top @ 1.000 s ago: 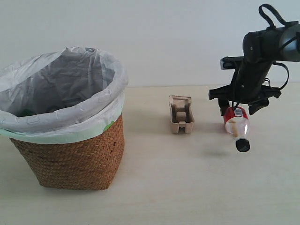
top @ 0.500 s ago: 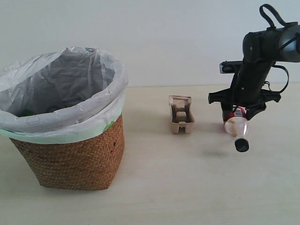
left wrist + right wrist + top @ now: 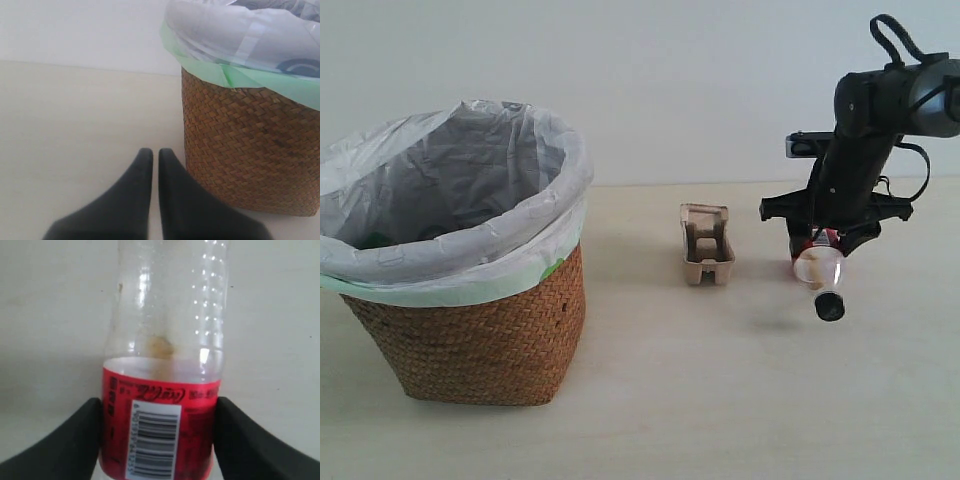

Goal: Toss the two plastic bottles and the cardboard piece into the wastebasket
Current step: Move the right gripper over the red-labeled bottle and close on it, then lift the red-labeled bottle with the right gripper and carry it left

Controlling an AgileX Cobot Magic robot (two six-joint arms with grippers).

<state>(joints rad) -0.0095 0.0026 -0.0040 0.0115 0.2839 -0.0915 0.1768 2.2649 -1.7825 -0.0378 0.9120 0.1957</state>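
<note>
Right claw (image 3: 159,426) clamps the red-label bottle (image 3: 819,270), cap tilted down — left claw (image 3: 151,159) pinched shut, empty, near the wastebasket (image 3: 250,150).

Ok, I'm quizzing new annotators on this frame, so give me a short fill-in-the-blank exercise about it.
1. The right claw is shut on the bottle with the ____ label.
2. That bottle's cap is ____ in colour.
3. The wastebasket is lined with a white plastic ____.
Missing words: red, black, bag.
</note>
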